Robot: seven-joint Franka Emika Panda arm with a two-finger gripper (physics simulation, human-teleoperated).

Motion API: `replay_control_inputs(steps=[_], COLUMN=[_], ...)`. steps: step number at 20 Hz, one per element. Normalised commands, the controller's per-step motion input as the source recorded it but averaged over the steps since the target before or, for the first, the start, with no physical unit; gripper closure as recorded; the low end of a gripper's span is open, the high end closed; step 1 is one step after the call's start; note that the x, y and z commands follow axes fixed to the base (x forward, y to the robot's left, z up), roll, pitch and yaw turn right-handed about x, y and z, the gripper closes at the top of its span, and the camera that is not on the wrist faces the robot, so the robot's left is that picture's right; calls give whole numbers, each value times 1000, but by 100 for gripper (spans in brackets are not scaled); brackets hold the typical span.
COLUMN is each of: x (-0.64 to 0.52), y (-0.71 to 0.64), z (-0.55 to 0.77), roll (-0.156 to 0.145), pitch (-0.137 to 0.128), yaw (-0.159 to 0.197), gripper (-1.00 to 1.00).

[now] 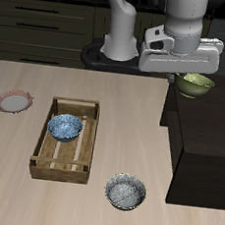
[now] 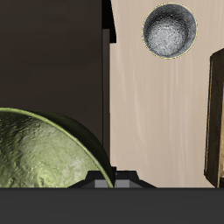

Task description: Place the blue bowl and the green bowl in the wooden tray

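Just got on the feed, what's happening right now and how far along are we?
The blue bowl already sits in the wooden tray. The gripper is at the green bowl, over the dark raised block beside the table; its fingers are closed on the rim. The grey speckled bowl and the pink-rimmed plate lie on the table.

even soft light, sharp, faint shadows
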Motion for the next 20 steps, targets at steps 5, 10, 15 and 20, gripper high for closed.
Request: replay_control_inputs(steps=[5, 10, 15, 20], x=[-13, -50, 44, 23], y=[-629, -449, -686, -664], z=[97, 0, -173, -40], roll=[-53, -37, -73, -70], pitch=[-22, -5, 5, -3], yaw=[1, -5, 23, -14], gripper=[100, 100, 100, 100])
